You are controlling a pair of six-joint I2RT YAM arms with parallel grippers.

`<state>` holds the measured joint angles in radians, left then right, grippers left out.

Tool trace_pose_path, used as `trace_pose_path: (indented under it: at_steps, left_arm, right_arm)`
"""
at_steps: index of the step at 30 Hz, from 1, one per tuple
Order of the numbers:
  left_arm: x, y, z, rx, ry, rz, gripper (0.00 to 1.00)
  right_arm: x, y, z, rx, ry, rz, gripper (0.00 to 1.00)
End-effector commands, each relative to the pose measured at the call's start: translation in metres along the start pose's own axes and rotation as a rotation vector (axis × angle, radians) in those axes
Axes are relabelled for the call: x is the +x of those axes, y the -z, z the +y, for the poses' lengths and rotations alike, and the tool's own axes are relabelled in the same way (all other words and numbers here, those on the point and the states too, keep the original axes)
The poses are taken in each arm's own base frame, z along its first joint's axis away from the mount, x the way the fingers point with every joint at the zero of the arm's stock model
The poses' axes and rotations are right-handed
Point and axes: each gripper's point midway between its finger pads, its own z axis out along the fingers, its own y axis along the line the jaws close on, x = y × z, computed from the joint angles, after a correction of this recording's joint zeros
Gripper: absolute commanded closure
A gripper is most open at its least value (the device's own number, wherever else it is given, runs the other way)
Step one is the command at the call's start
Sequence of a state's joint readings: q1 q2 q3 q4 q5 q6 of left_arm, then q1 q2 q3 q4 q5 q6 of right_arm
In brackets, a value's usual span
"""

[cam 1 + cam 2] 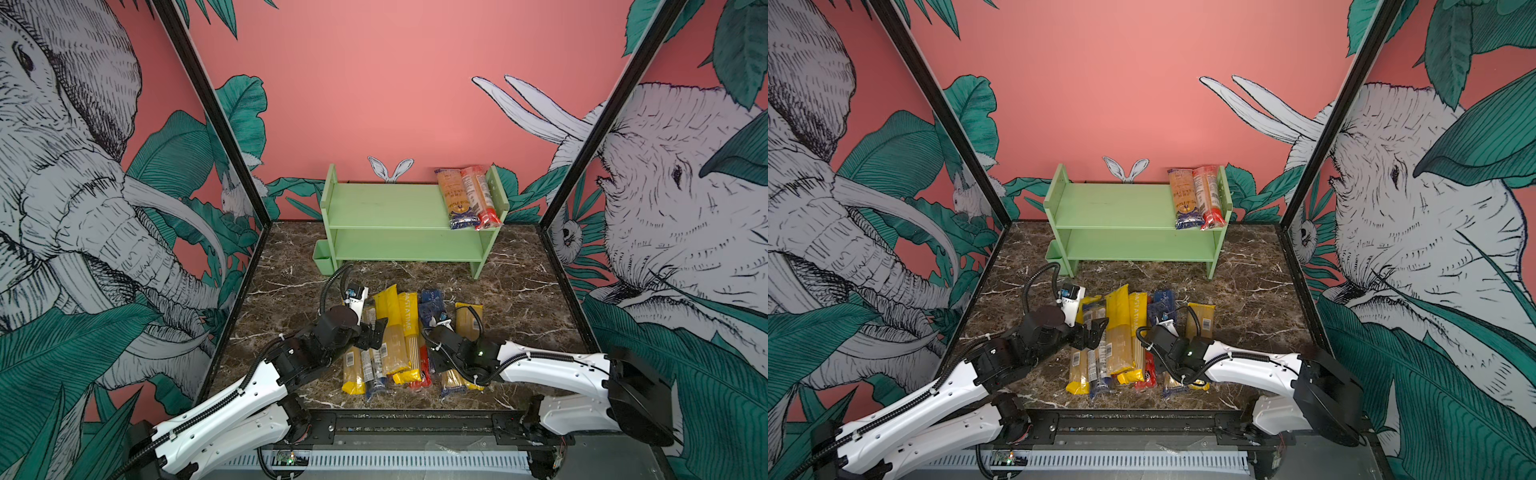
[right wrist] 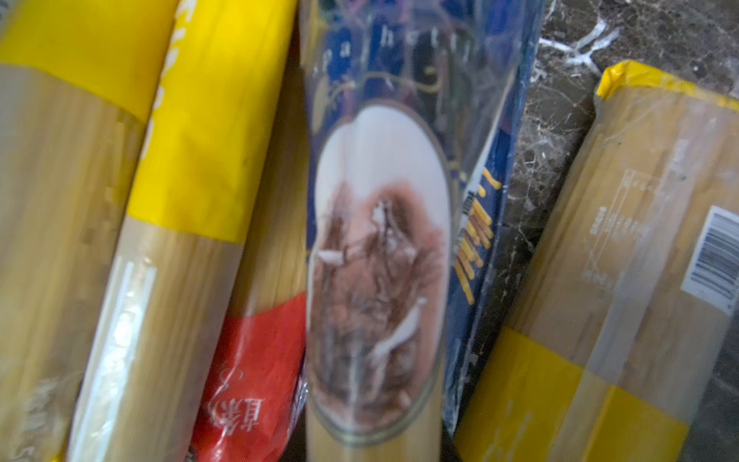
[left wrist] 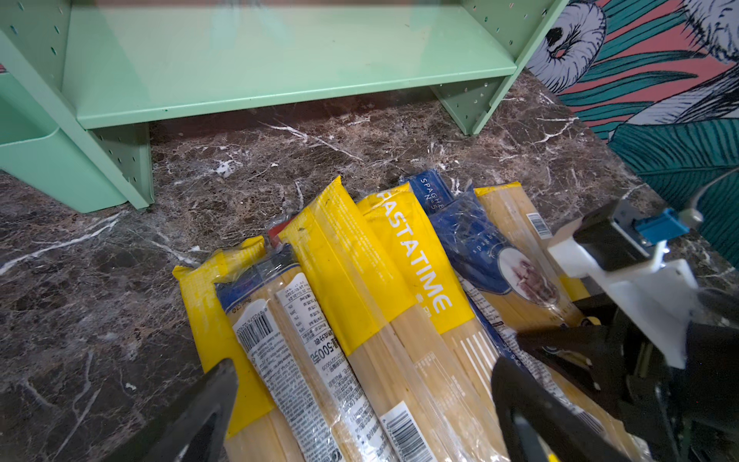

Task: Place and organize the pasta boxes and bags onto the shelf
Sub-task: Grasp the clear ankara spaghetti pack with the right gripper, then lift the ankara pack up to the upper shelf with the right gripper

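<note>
The pale green shelf [image 1: 386, 203] stands at the back, with two pasta bags lying on the right of its top tier: a dark-blue-ended one [image 1: 455, 195] and a red-ended one [image 1: 480, 195]. Several long pasta bags lie in a pile [image 1: 399, 340] on the marble floor in front. My left gripper [image 3: 366, 368] hangs open just above the pile's left side, its fingers either side of two or three bags. My right gripper [image 1: 430, 345] is down on the pile's right side, over a dark blue bag with an oval label [image 2: 376, 240]. Its fingers are hidden.
A small green cup [image 1: 322, 257] hangs on the shelf's left panel. The lower tier [image 3: 280, 72] holds nothing. A yellow PASTATIME bag [image 3: 416, 264] lies mid-pile, and a blue box [image 3: 430, 192] lies under the dark blue bag. Patterned walls close in both sides.
</note>
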<state>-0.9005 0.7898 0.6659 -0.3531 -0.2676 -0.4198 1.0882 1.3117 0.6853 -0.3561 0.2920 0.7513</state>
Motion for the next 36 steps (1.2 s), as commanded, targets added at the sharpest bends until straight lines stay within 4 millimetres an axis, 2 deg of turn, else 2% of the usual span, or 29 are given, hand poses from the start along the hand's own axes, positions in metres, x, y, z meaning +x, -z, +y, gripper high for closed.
trace_pose_path:
  at_steps: [1, 9, 21, 27, 30, 34, 36]
  left_arm:
    - [0.002, 0.004, 0.008, -0.026, 0.009, -0.01, 0.0]
    - [-0.004, 0.014, 0.011, -0.031, 0.011, -0.032, 0.01]
    - [-0.018, 0.031, 0.016, -0.045, 0.001, -0.082, 0.0]
    - [-0.029, 0.041, 0.016, -0.05, -0.016, -0.101, 0.0]
    - [-0.036, 0.047, 0.016, -0.049, -0.032, -0.115, 0.0]
    - [-0.048, 0.051, 0.013, -0.05, -0.062, -0.132, 0.0]
    - [-0.055, 0.053, 0.011, -0.052, -0.081, -0.14, 0.01]
  right_arm:
    - [-0.002, 0.004, 0.009, -0.047, 0.032, -0.011, 1.0]
    - [-0.026, 0.037, 0.017, -0.126, 0.022, -0.082, 1.0]
    - [-0.082, 0.116, 0.009, -0.114, 0.062, -0.231, 1.0]
    - [-0.14, 0.172, 0.017, -0.098, 0.126, -0.359, 1.0]
    - [-0.181, 0.204, 0.019, -0.053, 0.162, -0.449, 1.0]
    - [-0.237, 0.229, 0.016, 0.001, 0.162, -0.542, 1.0]
    - [-0.264, 0.235, 0.013, 0.02, 0.15, -0.574, 1.0]
